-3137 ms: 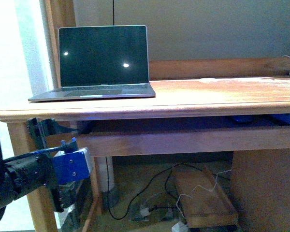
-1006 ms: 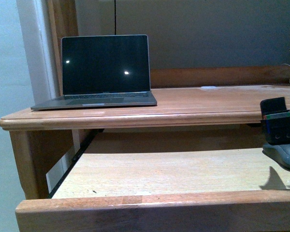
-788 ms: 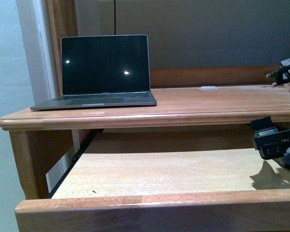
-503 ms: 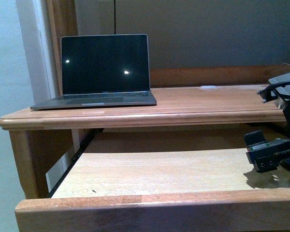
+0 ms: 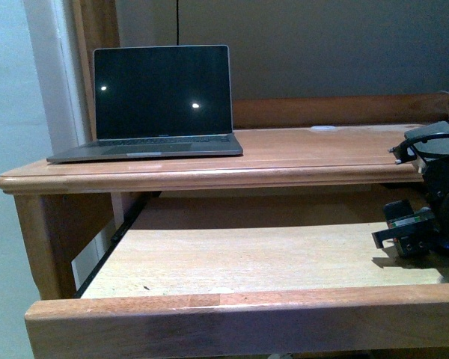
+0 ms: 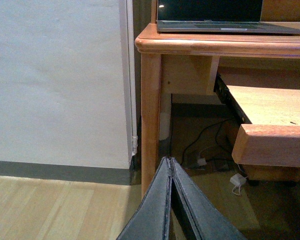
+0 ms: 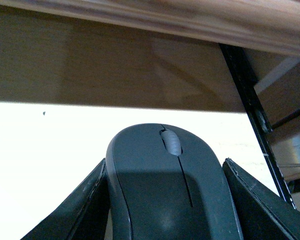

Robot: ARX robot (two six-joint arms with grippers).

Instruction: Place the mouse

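Grey wall [image 5: 344, 45] fills the background of the front view, with a wooden counter [image 5: 307, 161] running across the middle of the frame. An open laptop [image 5: 161, 101] with a dark screen stands on the counter in the upper left of the frame. A small white flat object [image 5: 323, 128] lies well apart from it, right of centre near the back edge. Below the counter top a pale wooden pull-out shelf [image 5: 247, 258] is drawn forward, and its thick front rail [image 5: 232, 318] crosses the bottom of the frame.

At the right edge of the front view, just under the counter's lip and low over the shelf, sits the right hand [image 7: 164, 161]. It is grasping the mouse [image 7: 172, 200]. In the right wrist view a dark finger [image 7: 85, 205] lies close against one flank of the dark grey body and its partner against the other. The pale grey scroll wheel [image 7: 171, 142] points toward the shadowed back of the shelf. The mouse is right down at the bright shelf board, near the black slide rail [image 7: 245, 100]; I cannot tell whether its underside touches. In the front view the hand hides most of it.

The left hand [image 6: 170, 161] is clenched on nothing, with its two fingers pressed together. It hangs low beside the counter's leg [image 6: 151, 115], above the wooden floor [image 6: 55, 210], and does not show in the front view.
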